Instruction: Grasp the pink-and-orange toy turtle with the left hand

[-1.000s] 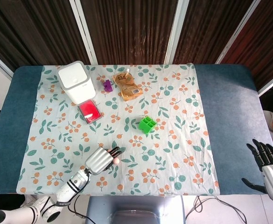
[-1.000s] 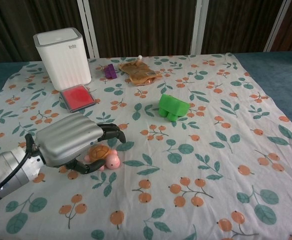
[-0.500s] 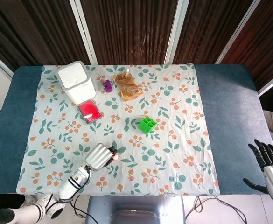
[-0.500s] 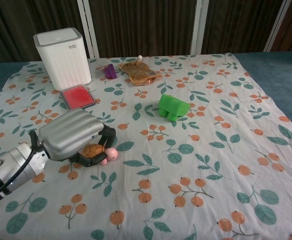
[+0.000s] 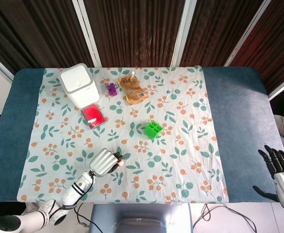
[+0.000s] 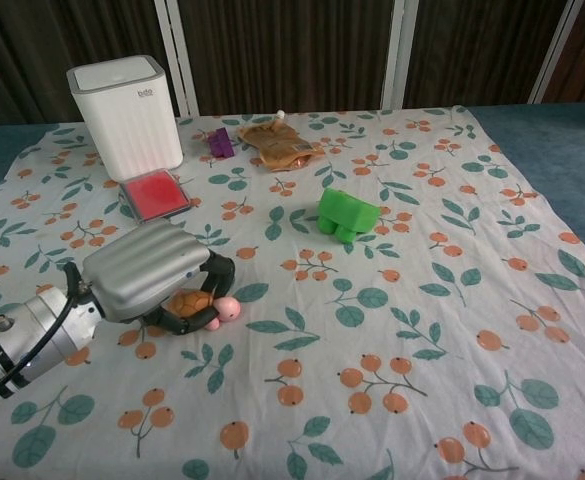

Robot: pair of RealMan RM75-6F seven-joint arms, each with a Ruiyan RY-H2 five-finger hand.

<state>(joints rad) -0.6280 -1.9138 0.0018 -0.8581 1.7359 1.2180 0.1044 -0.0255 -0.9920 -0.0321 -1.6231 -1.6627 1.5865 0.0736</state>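
Under the left hand [image 6: 157,272], toy turtle [image 6: 200,306] clasped in curled fingers (pink head poking out)

The left hand [image 6: 157,278] has a ribbed silver back, black fingers, and a silver-and-black banded wrist; the right hand [image 5: 280,172] matches.

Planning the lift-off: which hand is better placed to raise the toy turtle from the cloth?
The left hand. Its fingers are already curled around the toy turtle near the front edge of the tablecloth. The right hand sits off the cloth at the far right, holding nothing.
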